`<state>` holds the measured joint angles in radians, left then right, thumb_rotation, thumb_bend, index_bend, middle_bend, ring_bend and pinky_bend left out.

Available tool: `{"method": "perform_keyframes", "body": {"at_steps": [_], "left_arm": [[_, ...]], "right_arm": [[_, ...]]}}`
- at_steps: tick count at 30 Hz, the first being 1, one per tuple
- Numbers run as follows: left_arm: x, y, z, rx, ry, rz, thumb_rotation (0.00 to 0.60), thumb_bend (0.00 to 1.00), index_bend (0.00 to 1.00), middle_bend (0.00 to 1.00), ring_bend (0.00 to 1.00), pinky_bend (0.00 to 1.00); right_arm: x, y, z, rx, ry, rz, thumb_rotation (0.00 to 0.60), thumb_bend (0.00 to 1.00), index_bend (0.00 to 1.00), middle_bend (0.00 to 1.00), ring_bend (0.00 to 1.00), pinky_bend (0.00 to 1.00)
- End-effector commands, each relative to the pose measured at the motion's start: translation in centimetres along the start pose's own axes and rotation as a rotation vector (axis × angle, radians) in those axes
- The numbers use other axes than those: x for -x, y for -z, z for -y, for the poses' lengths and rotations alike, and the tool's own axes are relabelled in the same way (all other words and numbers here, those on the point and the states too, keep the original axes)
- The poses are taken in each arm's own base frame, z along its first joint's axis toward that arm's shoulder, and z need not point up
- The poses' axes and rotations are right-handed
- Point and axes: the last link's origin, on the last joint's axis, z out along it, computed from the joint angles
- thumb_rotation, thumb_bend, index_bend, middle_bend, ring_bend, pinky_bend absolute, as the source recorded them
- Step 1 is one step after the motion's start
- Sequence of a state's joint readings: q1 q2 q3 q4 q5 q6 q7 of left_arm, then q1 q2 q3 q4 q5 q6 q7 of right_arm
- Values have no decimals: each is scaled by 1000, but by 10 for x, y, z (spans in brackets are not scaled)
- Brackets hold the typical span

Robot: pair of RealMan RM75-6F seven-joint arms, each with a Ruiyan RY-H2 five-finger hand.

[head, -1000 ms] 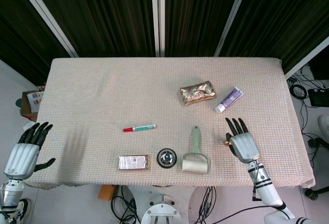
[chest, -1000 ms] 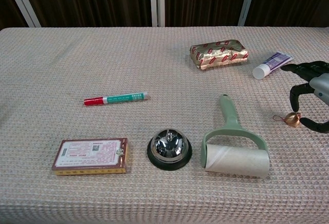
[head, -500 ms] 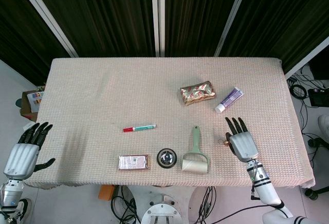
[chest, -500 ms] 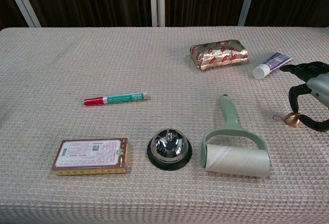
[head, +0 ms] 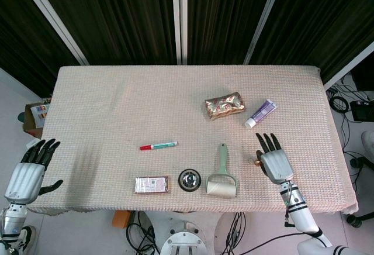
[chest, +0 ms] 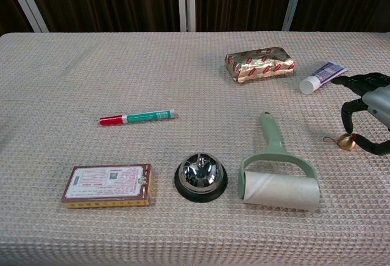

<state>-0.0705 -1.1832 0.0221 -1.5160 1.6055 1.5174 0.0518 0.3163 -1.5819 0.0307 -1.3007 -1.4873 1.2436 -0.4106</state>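
My right hand (head: 274, 162) lies over the table's front right, with a small gold jingle bell (head: 257, 162) at its thumb. In the chest view that hand (chest: 368, 110) curves around the little bell (chest: 346, 142) at the frame's right edge; I cannot tell whether it touches it. My left hand (head: 26, 173) hangs open beyond the table's left edge, off the cloth, nearest a box of cards (head: 152, 184).
A green lint roller (chest: 277, 174), a chrome call bell (chest: 200, 176) and the card box (chest: 108, 185) line the front. A red-capped marker (chest: 138, 117) lies mid-left. A gold foil packet (chest: 259, 63) and a purple tube (chest: 322, 76) lie further back, right.
My right hand has stayed in place. The small bell and the left hand stay where they were.
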Motion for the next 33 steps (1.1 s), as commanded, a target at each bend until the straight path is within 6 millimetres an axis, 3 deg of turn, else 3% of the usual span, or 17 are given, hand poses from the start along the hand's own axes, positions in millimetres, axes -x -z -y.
{"method": "perform_keyframes", "body": {"at_steps": [1, 16, 19, 23, 25, 27, 28, 30, 31, 33], "left_arm": [[0, 0, 0, 0, -1, -1, 600, 105, 84, 74, 36, 160], [0, 1, 1, -5, 2, -2, 600, 105, 84, 74, 36, 160], [0, 1, 2, -6, 2, -4, 600, 106, 84, 74, 36, 160], [0, 1, 2, -6, 3, -4, 600, 106, 84, 75, 36, 160], [0, 1, 2, -5, 4, -3, 600, 106, 84, 75, 36, 160], [1, 1, 1, -4, 7, -1, 600, 105, 84, 74, 36, 160], [2, 1, 1, -4, 7, -1, 600, 105, 84, 74, 36, 160], [3, 0, 1, -1, 9, 1, 600, 106, 84, 74, 36, 160], [3, 0, 0, 0, 8, 2, 600, 105, 84, 74, 36, 160], [3, 1, 1, -1, 2, 3, 600, 105, 84, 74, 36, 160]], "right_arm": [[0, 0, 0, 0, 1, 0, 600, 329, 549, 17, 0, 0], [-5, 0, 0, 4, -19, -34, 600, 373, 672, 73, 0, 0], [-16, -1, -1, -2, -33, -87, 600, 379, 687, 83, 0, 0], [-45, -5, -8, -7, 151, -333, 600, 405, 729, 119, 0, 0], [-44, -4, -7, 8, 83, -321, 600, 426, 757, 137, 0, 0], [-35, 1, 0, -5, -111, -188, 600, 429, 771, 141, 0, 0], [-36, 2, -1, -16, -117, -165, 600, 438, 778, 142, 0, 0], [-44, -2, -15, -24, 233, -302, 600, 430, 796, 151, 0, 0], [-43, -2, -16, -10, 282, -335, 600, 414, 805, 157, 0, 0], [-30, -1, -14, 57, 65, -248, 600, 401, 820, 170, 0, 0]]}}
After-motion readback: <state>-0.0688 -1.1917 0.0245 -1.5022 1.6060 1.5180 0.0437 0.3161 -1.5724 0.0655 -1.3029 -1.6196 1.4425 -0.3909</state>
